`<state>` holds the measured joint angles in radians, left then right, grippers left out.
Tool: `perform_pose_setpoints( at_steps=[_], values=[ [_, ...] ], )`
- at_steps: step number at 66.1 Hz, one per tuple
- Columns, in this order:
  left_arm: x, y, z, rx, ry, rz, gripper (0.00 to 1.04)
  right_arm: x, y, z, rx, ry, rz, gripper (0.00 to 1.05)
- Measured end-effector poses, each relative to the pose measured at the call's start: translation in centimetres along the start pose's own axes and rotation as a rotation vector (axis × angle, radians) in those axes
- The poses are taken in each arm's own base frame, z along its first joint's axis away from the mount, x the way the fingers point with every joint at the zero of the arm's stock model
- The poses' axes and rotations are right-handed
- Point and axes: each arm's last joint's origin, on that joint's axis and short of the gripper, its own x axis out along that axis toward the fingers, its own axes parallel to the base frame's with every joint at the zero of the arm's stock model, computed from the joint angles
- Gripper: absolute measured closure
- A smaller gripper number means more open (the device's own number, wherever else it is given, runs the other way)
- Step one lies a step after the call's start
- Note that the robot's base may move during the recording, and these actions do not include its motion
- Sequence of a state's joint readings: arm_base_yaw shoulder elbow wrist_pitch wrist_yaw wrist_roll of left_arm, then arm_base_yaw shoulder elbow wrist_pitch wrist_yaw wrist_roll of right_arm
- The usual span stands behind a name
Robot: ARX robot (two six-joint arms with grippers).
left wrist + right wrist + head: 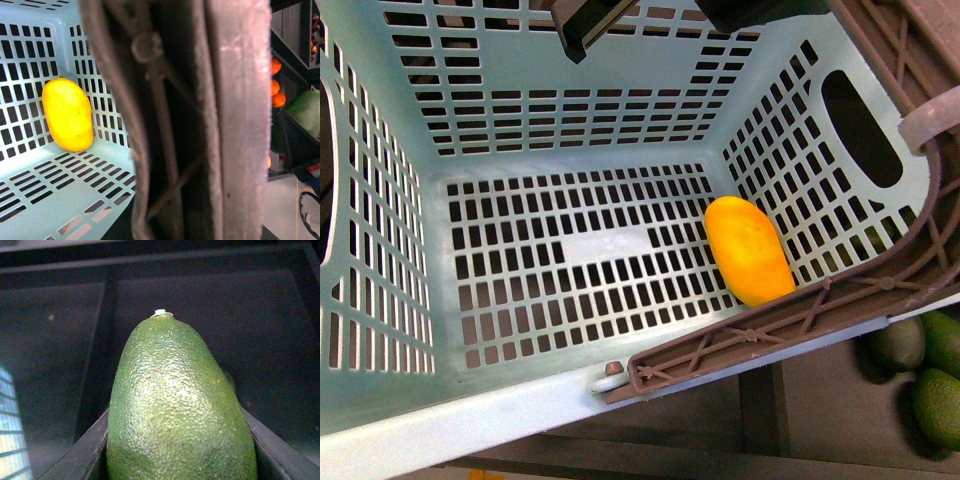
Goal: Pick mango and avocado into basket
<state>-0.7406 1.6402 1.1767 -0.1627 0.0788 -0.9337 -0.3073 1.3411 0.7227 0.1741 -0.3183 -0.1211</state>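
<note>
**Plastic, Peel and Pebbled Skin**

The basket (470,410) is light teal moulded plastic, smooth, with a soft sheen along its rim and slotted walls. Its handle (800,320) is brown ribbed plastic with a matt finish, and close up in the left wrist view it looks dull and blurred. A white zip tie (930,120) on it looks like smooth, slightly translucent plastic. The mango (750,250) has smooth, waxy yellow-orange peel with a faint gloss. The avocado (175,410) has finely pebbled green skin, mostly dull, catching tiny glints. The fingers (85,450) beside it look dark, hard and matt.
</note>
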Motion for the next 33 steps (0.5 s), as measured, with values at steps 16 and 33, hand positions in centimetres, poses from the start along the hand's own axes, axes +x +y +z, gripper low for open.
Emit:
perform_pose_setpoints(
  at_steps=[16, 33],
  values=[
    [0.0, 0.0, 0.0, 0.001, -0.002, 0.002, 0.91, -0.6, 5.7, 1.9, -0.055, -0.087, 0.096, 0.51],
    [0.0, 0.0, 0.0, 0.001, -0.002, 0.002, 0.91, 2.5, 10.6, 1.1, -0.088, -0.077, 0.144, 0.51]
  ],
)
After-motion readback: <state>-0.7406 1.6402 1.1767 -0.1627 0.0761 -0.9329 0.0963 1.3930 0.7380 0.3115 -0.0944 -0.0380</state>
